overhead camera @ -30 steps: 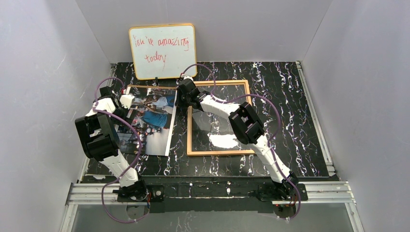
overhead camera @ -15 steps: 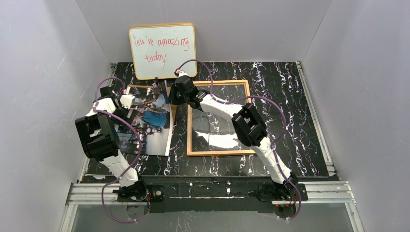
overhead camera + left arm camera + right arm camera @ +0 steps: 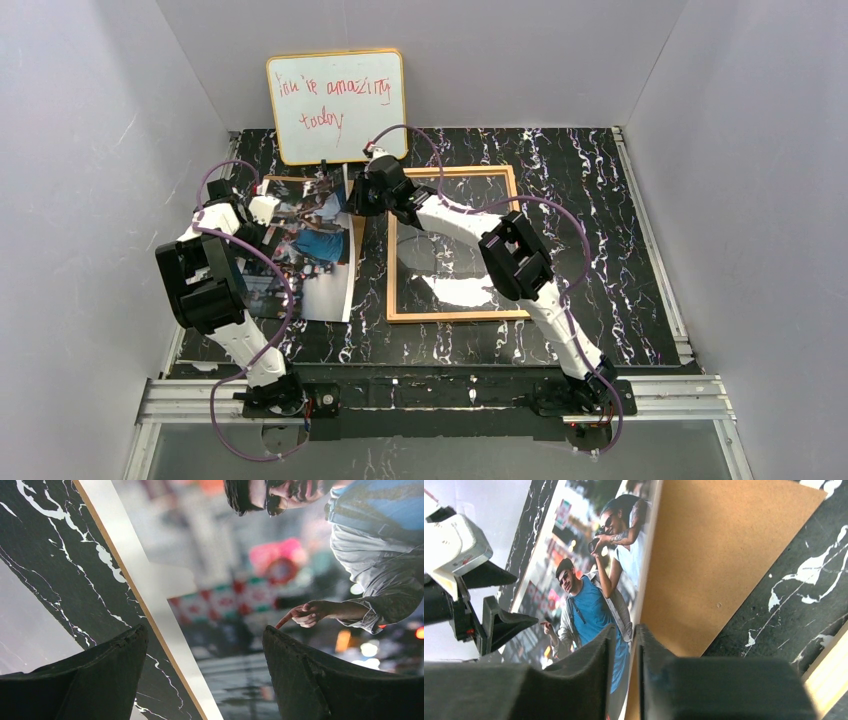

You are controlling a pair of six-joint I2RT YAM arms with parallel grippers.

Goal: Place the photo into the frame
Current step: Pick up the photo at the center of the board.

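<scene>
Picking up looks like the step in hand: the right gripper [image 3: 635, 630] has its jaws pressed nearly together on the right-hand edge of the large, white-bordered colour photo [image 3: 322, 275], which lies over a brown fibreboard backing [image 3: 724, 555] at the left of the black marbled table [image 3: 600, 260]. The left gripper [image 3: 205, 630] hangs spread wide above the opposite border, holding nothing. The thin golden-wood picture frame [image 3: 450, 317] with its clear pane lies just beside, to the right. Next, I judge, the print must be raised clear and carried sideways over the pane, square to the rails.
</scene>
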